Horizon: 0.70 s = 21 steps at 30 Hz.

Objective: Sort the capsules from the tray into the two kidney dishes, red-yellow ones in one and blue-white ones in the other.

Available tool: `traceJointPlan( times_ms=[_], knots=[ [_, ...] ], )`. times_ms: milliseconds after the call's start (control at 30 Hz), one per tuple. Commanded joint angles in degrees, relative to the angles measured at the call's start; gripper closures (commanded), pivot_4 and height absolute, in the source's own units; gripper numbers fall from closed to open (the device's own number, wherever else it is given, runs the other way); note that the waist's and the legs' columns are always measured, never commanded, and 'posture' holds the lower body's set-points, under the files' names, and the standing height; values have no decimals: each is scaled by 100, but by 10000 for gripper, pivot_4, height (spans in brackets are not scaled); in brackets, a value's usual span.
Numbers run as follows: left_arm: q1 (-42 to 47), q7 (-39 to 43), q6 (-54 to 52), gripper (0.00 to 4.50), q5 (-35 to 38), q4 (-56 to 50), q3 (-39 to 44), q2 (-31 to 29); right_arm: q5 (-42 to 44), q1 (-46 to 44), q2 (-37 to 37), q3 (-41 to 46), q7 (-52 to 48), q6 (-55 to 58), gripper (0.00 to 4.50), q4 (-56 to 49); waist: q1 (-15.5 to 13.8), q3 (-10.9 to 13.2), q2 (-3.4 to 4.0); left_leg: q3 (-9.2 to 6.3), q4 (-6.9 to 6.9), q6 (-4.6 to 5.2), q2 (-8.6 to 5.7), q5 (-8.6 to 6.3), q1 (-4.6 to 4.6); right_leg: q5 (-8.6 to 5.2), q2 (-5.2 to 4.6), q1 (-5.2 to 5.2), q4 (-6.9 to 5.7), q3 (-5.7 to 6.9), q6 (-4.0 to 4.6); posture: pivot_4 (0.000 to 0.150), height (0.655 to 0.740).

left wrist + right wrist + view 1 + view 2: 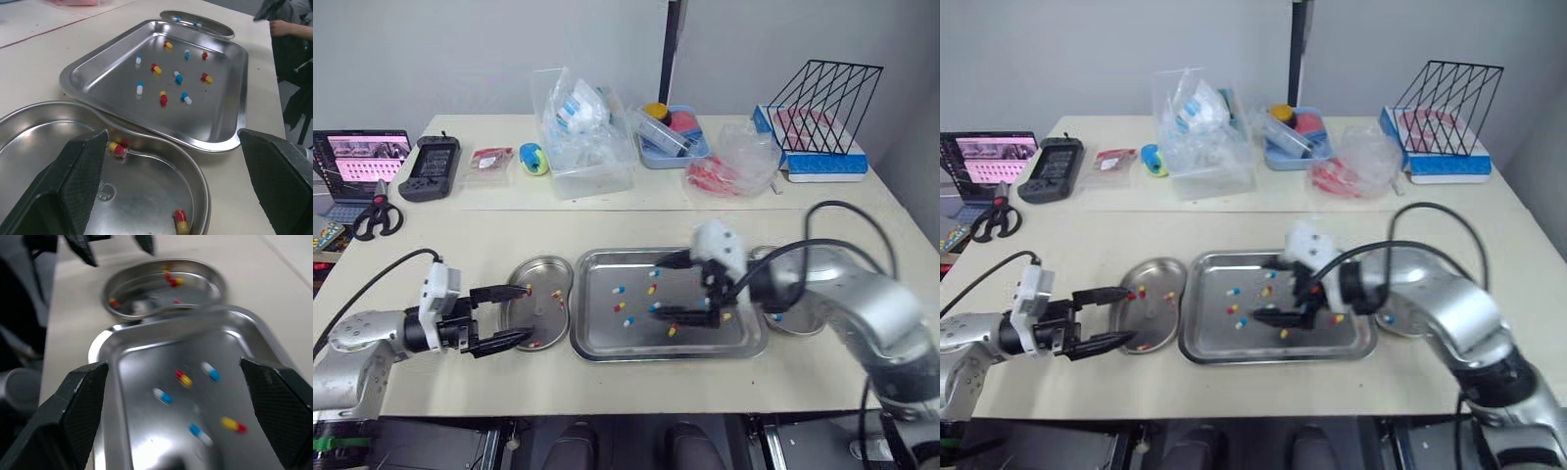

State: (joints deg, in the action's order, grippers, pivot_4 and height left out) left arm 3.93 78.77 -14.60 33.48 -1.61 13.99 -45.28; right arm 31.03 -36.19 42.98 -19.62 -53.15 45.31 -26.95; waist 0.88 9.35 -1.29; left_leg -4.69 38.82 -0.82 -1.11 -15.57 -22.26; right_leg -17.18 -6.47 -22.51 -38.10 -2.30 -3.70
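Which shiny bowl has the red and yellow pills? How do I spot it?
Find the big steel tray in the middle of the table. The kidney dish right beside it on the robot's left, by the open left gripper, is the one. It holds red-yellow capsules, while the other dish holds blue-white ones.

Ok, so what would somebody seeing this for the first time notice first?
The steel tray in the middle of the table, scattered with red-yellow and blue-white capsules, draws the eye first, with the right gripper open above it. To its left, the left gripper hangs open over a kidney dish holding a few red-yellow ones.
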Motion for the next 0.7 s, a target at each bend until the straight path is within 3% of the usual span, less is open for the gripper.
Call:
traceJointPlan(
  times_ms=[33,100,267,700],
  knots=[
    [116,24,152,0,-22,-98,-91,35,-486,-236,-157,-415,-284,-374,12182,318,-3,0,0,-1,1,0,-1,0,-1,0,-1,0,0,0,0,1500,7275],
    [165,6,180,0,-45,-94,-157,57,-845,-372,-286,-709,-413,-646,18248,610,9,0,0,0,0,0,-1,0,0,0,0,-4,-2,-1,0,1500,7275],
    [221,73,265,0,-132,22,-283,42,-1549,-719,-789,-1333,-710,-1133,18248,1387,97,0,0,0,-4,-2,0,2,-2,1,4,-21,-17,-3,2,1500,7275],
    [-44,-56,151,0,-61,-255,-256,88,-2272,-665,-1244,-1535,-1223,-1595,18248,2196,174,0,0,-3,-3,-5,0,3,-17,1,1,-67,-55,-4,3,1500,7275]
  ],
)
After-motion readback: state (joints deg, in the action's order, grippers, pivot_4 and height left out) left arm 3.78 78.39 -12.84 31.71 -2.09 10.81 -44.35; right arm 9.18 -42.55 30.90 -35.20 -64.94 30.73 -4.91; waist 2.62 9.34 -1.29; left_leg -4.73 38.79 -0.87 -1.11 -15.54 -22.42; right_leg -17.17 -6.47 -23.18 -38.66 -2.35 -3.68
